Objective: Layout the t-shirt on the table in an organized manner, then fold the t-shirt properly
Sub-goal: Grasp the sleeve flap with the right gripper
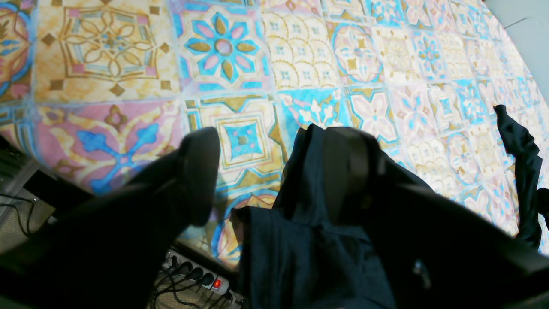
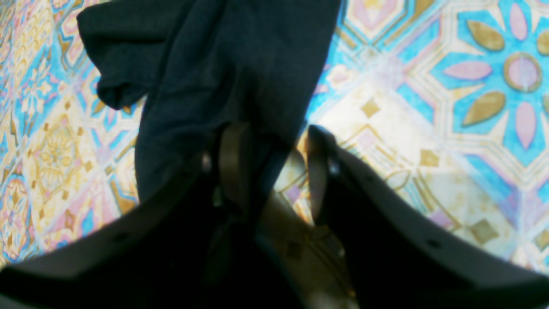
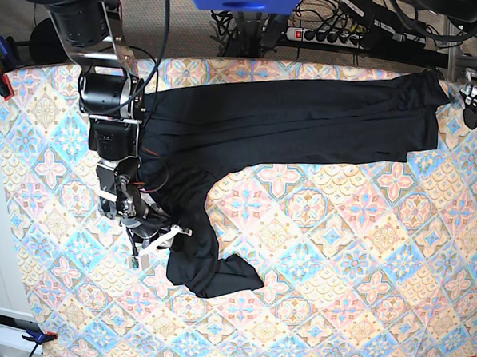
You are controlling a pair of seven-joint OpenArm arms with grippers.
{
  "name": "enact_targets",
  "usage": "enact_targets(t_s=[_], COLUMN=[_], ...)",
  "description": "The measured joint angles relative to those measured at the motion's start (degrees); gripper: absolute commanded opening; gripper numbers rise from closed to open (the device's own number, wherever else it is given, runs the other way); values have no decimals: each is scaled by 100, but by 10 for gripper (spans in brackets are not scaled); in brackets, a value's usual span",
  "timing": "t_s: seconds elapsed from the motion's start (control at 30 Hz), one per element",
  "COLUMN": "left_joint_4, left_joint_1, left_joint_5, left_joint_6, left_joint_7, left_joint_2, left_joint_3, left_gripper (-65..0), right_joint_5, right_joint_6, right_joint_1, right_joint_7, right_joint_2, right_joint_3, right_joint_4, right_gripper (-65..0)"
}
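The black t-shirt (image 3: 289,121) lies stretched across the far part of the table (image 3: 338,272), and one end trails down to a bunched lobe (image 3: 217,277). At the far right corner my left gripper (image 3: 471,95) sits at the shirt's end. In the left wrist view this gripper (image 1: 272,141) stands open, with the t-shirt (image 1: 309,240) lying on the table below it. My right gripper (image 3: 157,240) is at the shirt's left side. In its own view it (image 2: 275,131) is open, the t-shirt (image 2: 214,64) lies under one finger (image 2: 233,159), and the tablecloth shows between the jaws.
A power strip (image 3: 326,35) with cables lies on the floor beyond the far table edge, also visible below the left gripper as the power strip (image 1: 201,279). Clamps (image 3: 0,78) hold the tablecloth at its left corners. The patterned cloth is bare at front and right.
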Motion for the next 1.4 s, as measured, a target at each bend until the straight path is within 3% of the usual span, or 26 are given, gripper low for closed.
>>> enact_targets(t_s=[1.4], left_joint_4=[-2], left_joint_1=[17], left_joint_5=[11], left_joint_6=[2], left_joint_7=[26], left_joint_2=[-2], left_joint_3=[-271], left_gripper=[-274], right_joint_5=[46], right_joint_6=[22], right_joint_1=[-157], right_joint_7=[129], right_joint_2=[-278], right_joint_3=[15], right_joint_4=[26], right_gripper=[-455])
